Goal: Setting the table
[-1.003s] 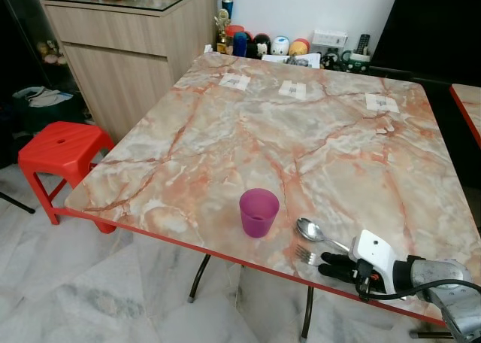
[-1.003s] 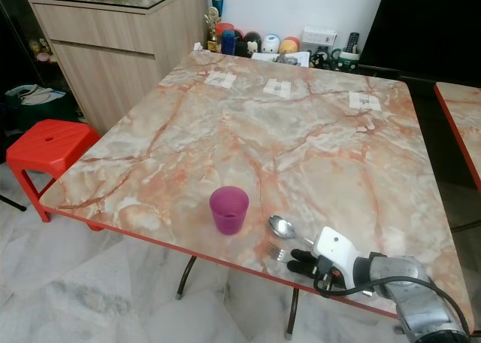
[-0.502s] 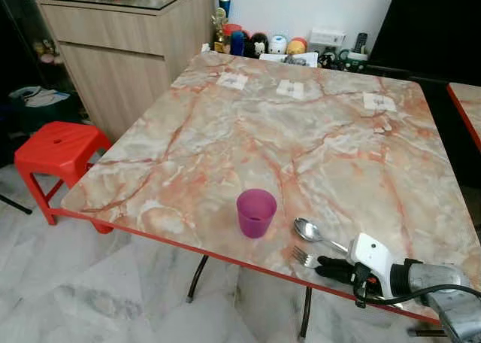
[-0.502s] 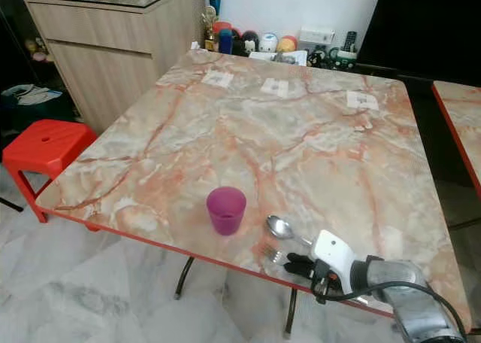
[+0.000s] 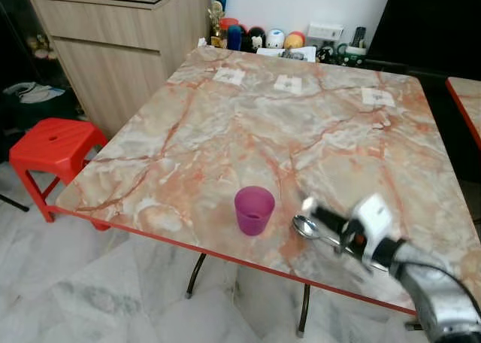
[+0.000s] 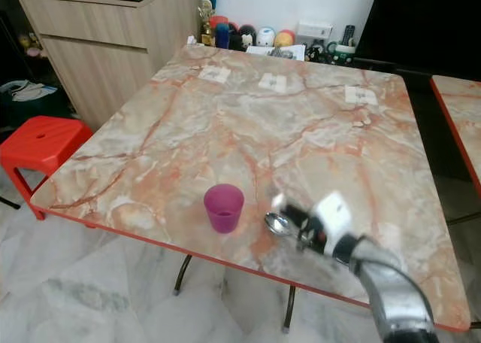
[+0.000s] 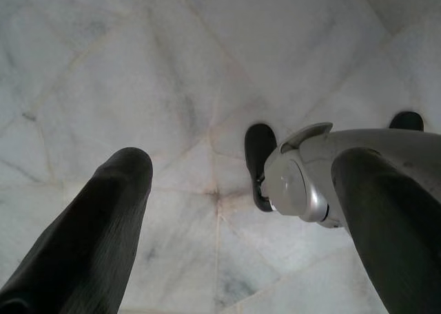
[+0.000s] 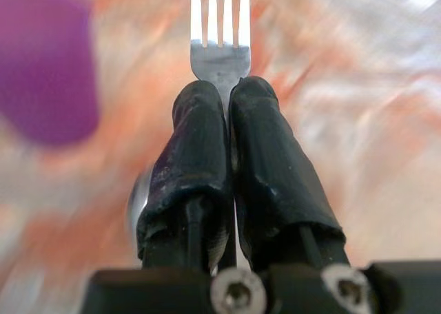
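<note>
1. Lifted off the near table edge since a second ago, the right gripper [image 5: 319, 211] now hangs blurred above the spoon [image 5: 306, 226], carrying the fork [image 8: 219, 40].
2. Its fingers [image 8: 195, 155] are pinched tight on the fork's neck, tines pointing past the tips.
3. Purple cup [image 5: 254, 210] stands at the spoon's 9 o'clock on the marble table [image 5: 248, 125], near its front edge.
4. Left gripper [image 7: 227, 211] hangs over the floor, fingers wide apart.
</note>
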